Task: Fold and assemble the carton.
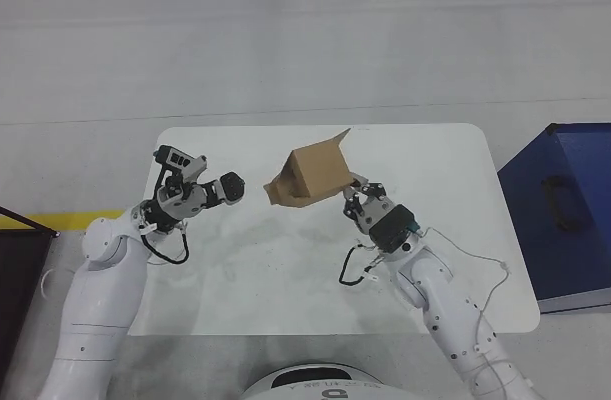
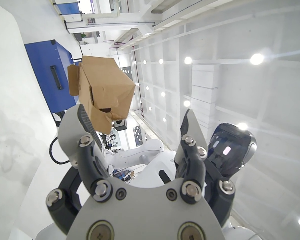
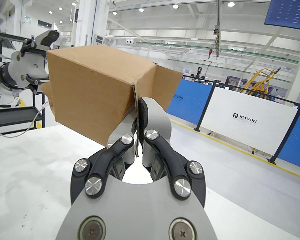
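Desk [image 1: 285, 285]: white, rounded corners, with a blue bin [image 1: 575, 215] off its right end.

Carton [image 1: 310, 175]: brown and already popped into box shape. It sits over the middle-back of the desk, tilted, and looks lifted clear of the surface. One long flap [image 1: 335, 140] stands open at the far end. Short flaps [image 2: 103, 122] at the end facing the left arm are loose and only half tucked.

Right arm [image 1: 435, 290]: the right jaws are closed narrow on a thin cardboard edge at the carton's near corner, and they alone are holding it up.

Left arm [image 1: 110, 260]: the left jaws are spread wide and hold nothing. They are near the carton's loose-flap end but apart from it.

Step in hand, as I judge it, is closing the end flaps with the free arm while the right arm holds the box.

How to do it well:
- The right pinch is on a single wall, so the box will likely swing if shoved hard. Push along the line toward the right jaws, not across it.
- Bring the left arm in square to the end face.
- Fold the short flaps first, pressing near the crease and not at the flap tip.
- Resting a bottom edge on the desk would probably give a firmer brace.
- Risks are cardboard tearing or slipping at the pinch, and flaps springing back open.
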Tool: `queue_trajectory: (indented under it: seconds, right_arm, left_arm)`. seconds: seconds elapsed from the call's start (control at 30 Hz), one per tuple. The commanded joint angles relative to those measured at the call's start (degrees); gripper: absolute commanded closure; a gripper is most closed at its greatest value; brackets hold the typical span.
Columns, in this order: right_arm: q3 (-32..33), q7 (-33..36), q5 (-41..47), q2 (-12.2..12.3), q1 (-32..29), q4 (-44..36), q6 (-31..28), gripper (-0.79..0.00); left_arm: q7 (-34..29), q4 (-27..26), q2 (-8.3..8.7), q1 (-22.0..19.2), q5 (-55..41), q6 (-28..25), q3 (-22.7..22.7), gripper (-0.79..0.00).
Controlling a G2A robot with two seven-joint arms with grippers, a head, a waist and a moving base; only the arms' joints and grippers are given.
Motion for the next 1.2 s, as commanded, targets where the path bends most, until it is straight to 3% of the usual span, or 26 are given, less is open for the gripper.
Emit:
queue_trajectory:
  seconds: [0.0, 0.13, 0.27, 0.4, 0.5, 0.8, 1.17]
  right_arm:
    - [0.31, -0.82, 3.6, -0.15, 0.02, 0.8, -0.2, 0.0]
    - [-0.22, -0.17, 9.67, -0.67, 0.99, 2.93, -0.25, 0.0]
    - [-1.33, 0.47, 11.77, -1.07, 1.87, 4.3, -0.14, 0.0]
    - [-1.93, 0.53, 12.31, -1.27, 2.07, 4.67, -0.4, 0.0]
    - [-1.8, 0.21, 13.25, -1.33, 1.77, 4.58, -0.71, 0.0]
    - [-1.5, 0.91, 13.06, -1.34, 0.91, 3.69, -1.27, 0.0]
    - [-2.2, 2.04, 11.29, -1.53, 1.18, 3.31, -0.65, 0.0]
  left_arm:
    - [-0.33, -0.05, 0.15, 0.49, 2.01, -1.66, -0.77, -0.699]
    - [-2.29, -0.78, -0.16, 0.65, 4.42, -4.5, 2.36, -0.733]
    - [0.97, -0.5, -0.99, -0.47, 5.24, -8.0, 6.57, -0.733]
    - [4.57, 0.23, -1.66, -2.58, 7.0, -10.12, 9.45, -0.557]
    - [6.32, 1.45, -1.92, -4.14, 11.12, -11.35, 11.23, -0.486]
    - [9.29, 2.92, -2.58, -6.02, 13.86, -14.45, 13.94, -0.483]
    - [11.1, 3.06, -2.78, -6.81, 16.73, -14.57, 15.0, -0.379]
